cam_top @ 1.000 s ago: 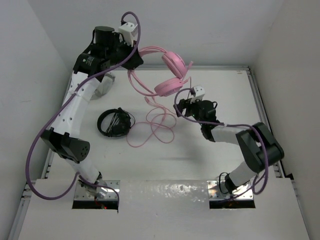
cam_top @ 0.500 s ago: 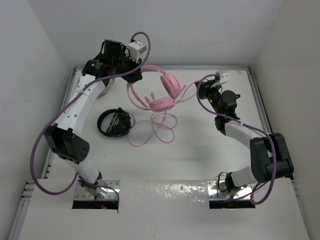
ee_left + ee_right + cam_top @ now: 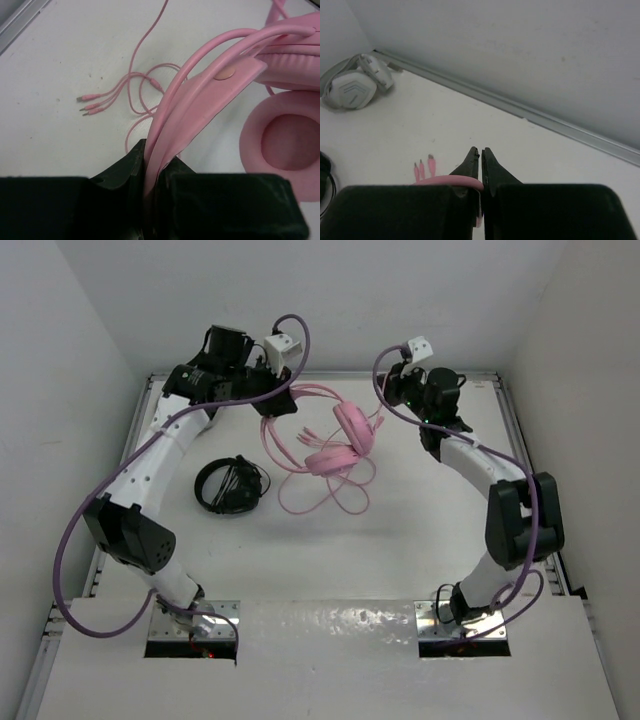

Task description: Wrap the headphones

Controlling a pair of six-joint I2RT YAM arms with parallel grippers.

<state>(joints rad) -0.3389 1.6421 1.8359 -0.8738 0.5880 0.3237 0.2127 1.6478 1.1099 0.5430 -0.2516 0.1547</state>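
The pink headphones hang above the table's back middle, earcups down and to the right. My left gripper is shut on their thin headband, which runs out between the left gripper's black fingers. The long pink cable lies in loops on the table below, and its three plugs rest on the white surface. Further right and raised, my right gripper is shut on a stretch of that cable, which curves in from the left between the right gripper's closed tips.
Black headphones lie on the table at the left. White-grey headphones sit in the back left corner, mostly hidden by the left arm in the top view. A metal rail edges the table at the back wall.
My right gripper went from open to shut, now on the cable, and swung from the table's middle up to the back right. The headphones came down and toward the front, and the cable loops shifted right.
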